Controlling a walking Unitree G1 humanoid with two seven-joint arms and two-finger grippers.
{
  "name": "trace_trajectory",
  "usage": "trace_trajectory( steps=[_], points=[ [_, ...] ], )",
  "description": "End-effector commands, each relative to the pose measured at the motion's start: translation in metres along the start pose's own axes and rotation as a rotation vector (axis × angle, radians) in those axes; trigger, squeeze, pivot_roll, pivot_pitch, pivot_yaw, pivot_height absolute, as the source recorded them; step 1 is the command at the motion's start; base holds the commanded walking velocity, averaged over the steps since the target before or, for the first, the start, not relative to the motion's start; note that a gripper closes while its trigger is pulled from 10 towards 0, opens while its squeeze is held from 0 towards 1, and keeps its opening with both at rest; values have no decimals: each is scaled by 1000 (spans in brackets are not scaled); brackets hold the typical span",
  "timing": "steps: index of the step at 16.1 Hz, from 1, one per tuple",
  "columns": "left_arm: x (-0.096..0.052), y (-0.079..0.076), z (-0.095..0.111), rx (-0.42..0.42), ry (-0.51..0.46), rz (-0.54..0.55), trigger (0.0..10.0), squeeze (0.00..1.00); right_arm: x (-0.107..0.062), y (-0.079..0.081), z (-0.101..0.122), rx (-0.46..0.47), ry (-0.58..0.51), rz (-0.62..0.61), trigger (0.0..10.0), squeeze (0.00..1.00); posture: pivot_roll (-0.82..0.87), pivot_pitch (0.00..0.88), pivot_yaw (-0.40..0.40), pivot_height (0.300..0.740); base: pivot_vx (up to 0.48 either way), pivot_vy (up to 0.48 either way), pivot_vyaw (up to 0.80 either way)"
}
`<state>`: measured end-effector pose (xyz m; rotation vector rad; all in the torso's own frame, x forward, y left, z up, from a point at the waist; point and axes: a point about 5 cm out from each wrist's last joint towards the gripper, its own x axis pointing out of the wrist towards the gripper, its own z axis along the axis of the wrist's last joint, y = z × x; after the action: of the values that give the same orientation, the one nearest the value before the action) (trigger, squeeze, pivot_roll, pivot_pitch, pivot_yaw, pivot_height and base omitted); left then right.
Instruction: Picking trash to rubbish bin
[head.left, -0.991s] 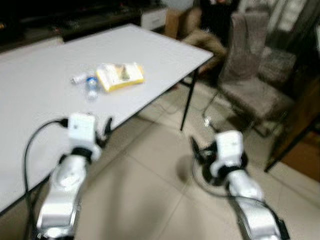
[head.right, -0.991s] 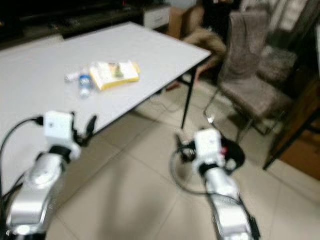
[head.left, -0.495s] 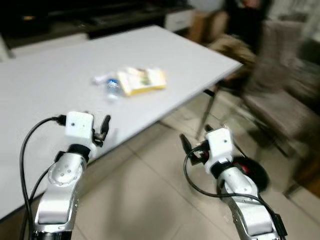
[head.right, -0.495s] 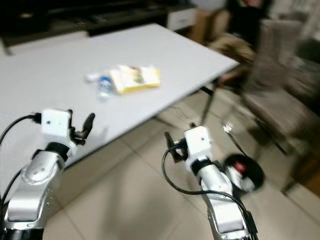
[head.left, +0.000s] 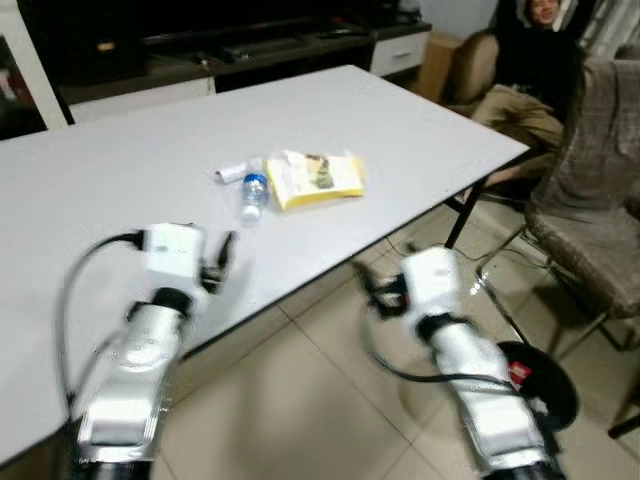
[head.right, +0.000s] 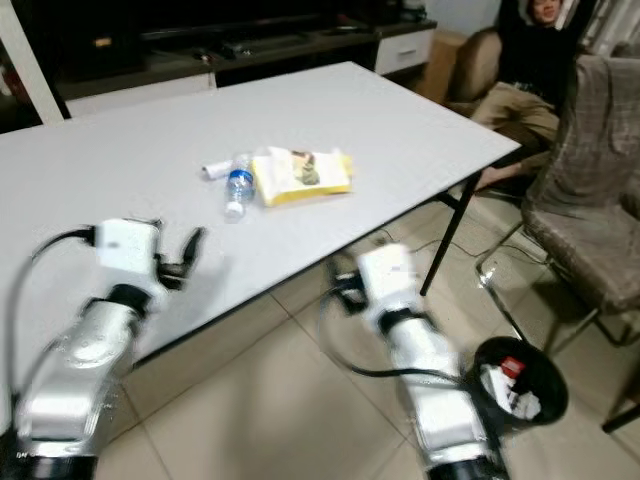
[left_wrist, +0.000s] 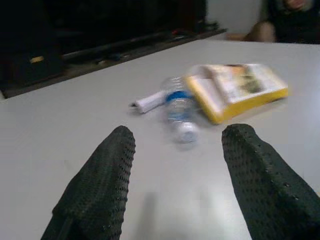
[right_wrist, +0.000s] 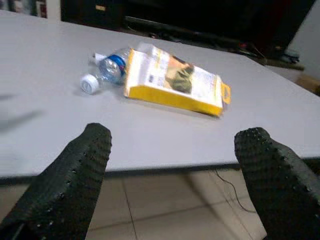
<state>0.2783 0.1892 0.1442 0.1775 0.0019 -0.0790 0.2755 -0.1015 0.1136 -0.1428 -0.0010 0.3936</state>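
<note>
A yellow snack packet (head.left: 318, 178), a small clear plastic bottle (head.left: 254, 193) with a blue label and a white crumpled wrapper (head.left: 230, 172) lie together on the white table (head.left: 120, 140). My left gripper (left_wrist: 180, 135) is open and empty, held over the table's near edge short of the bottle (left_wrist: 180, 112). Beyond the table's front edge my right gripper (right_wrist: 176, 136) is open and empty, facing the packet (right_wrist: 172, 80) from above table height. The black rubbish bin (head.right: 518, 385), with some trash in it, stands on the floor at my right.
A person (head.left: 530, 60) sits in an armchair at the back right. A grey padded chair (head.left: 600, 200) stands right of the table, close to the bin. A dark TV cabinet (head.left: 250, 45) runs behind the table. Tiled floor (head.left: 300, 410) lies between my arms.
The camera has swung, so the table sits more central and the bin shows at the lower right. Both grippers stay open and empty. The trash on the table has not moved.
</note>
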Motion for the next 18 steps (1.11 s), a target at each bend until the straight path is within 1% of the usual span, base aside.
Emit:
trace_trajectory(
  steps=[1,4,5,9,12,14,17,18],
  points=[
    [4,-9,3,-9,-7,-31,10000,0,-1,-15,2,-30,-6,-39,10000,0,23,0,-50,740,375,0,0],
    [4,-9,1,-7,-2,-39,10000,0,-2,-19,1,-29,-7,-55,10000,0,23,0,-47,740,376,0,0],
    [3,-10,-1,-18,6,-37,10000,0,-3,-19,0,-27,-7,-58,10000,0,24,0,-46,740,375,0,0],
    [1,-13,-6,-28,19,-58,10000,0,-6,-14,-4,-19,-1,-55,10000,0,33,0,-48,740,377,0,0],
    [1,-13,-7,-37,21,-58,10000,0,-8,-16,-5,-14,4,-65,10000,0,34,0,-49,740,376,0,0],
    [-1,-17,-7,-40,21,-73,10000,0,-10,-15,-6,-19,6,-66,10000,0,31,0,-47,740,377,0,0],
    [0,-19,-8,-47,26,-81,10000,0,-12,-19,-7,-31,12,-77,10000,0,19,0,-41,740,379,0,0],
    [2,-22,-11,-50,41,-97,10000,0,-13,-22,-9,-30,25,-87,10000,0,14,0,-41,740,379,0,0]
  ],
)
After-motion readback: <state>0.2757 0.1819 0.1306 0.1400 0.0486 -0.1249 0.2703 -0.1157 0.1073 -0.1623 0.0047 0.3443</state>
